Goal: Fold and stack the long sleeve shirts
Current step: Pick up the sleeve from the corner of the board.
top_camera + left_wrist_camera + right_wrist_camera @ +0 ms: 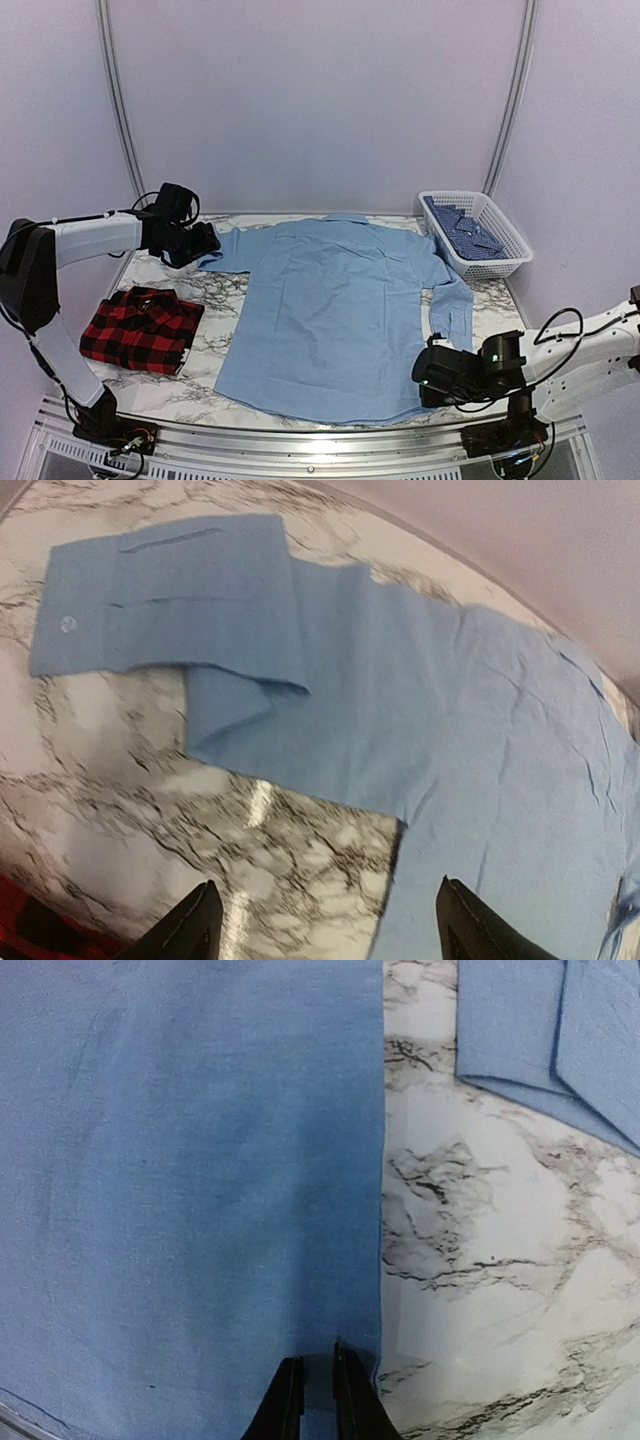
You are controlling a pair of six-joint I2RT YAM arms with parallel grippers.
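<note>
- Blue shirt (330,300) lies spread flat, collar at its far side
- Right gripper (318,1395) sits at the blue shirt's near right hem corner, jaws almost together, clamped on the cloth edge; judged a hold for folding that side over
- Left gripper (325,935) hangs near the blue shirt's left sleeve (170,590), jaws wide apart, holding nothing
- Plaid shirt (140,328) lies folded left of the blue shirt, apart from it; judged the stack base

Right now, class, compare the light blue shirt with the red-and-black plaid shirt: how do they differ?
The light blue shirt is plain; the plaid shirt is red-and-black checked. The light blue shirt lies spread flat; the plaid shirt is folded into a compact block. The light blue shirt covers far more of the marble table than the plaid shirt. Both lie on that table.
</note>
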